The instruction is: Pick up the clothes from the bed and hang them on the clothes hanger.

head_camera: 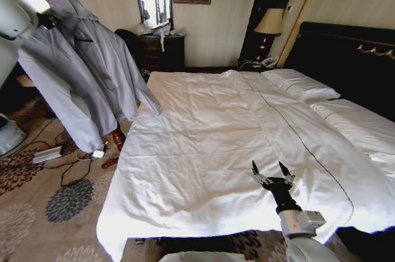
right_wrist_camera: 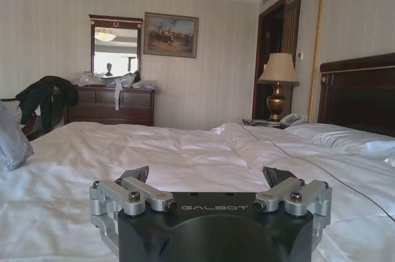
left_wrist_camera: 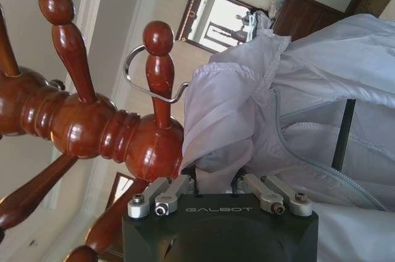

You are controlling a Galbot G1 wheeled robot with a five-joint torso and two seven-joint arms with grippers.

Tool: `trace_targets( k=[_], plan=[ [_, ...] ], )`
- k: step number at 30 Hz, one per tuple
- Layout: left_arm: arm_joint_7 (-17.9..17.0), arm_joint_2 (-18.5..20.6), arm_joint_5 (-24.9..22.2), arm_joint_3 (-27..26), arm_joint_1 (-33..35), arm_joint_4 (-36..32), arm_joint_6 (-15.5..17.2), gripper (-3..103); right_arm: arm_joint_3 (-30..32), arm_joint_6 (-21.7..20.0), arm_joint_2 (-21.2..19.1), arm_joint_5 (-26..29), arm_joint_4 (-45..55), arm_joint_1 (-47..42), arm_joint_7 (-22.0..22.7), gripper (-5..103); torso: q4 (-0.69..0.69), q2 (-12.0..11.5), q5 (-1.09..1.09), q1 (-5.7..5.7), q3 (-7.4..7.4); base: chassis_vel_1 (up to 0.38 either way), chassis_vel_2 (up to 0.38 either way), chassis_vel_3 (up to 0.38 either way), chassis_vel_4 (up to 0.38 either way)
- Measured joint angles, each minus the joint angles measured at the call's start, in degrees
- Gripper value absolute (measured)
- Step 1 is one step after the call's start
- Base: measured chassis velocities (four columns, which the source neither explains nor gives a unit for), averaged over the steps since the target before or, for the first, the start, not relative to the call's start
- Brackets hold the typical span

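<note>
Head view: light silvery-grey crinkly jacket (head_camera: 80,71) hangs beside the wide white-sheeted bed (head_camera: 203,151), at the reddish-brown turned wooden pole stand (left_wrist_camera: 92,126). Left pincer (left_wrist_camera: 213,179) clamped on the jacket's fabric up there. Right pincer (head_camera: 272,171) hovers over the bed's near side, fingers apart.

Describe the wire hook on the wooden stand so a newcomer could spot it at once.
Start at the reddish-brown turned wooden stand beside the bed, where the silvery-grey jacket hangs near the left gripper. One upright peg carries a thin silver wire hook looped around it. It is the only metal among rounded wooden knobs.
</note>
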Motion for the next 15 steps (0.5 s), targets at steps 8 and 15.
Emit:
trace_targets(
  k=[8,15],
  plan=[
    [-0.44,0.49,-0.35,0.41,1.13,-1.29,1.02,24,0.18,-0.01,-0.18,0.31,0.05,0.06,0.07,100,0.00,0.00,0.00,0.00,0.00,0.000,0.000,0.000,0.000],
    [-4.59,0.80,-1.91,0.22,1.46,-3.53,2.88,24,-0.06,0.01,-0.16,0.19,-0.04,0.08,0.07,100,-0.01,0.00,0.00,0.00,0.00,0.000,0.000,0.000,0.000]
  ],
)
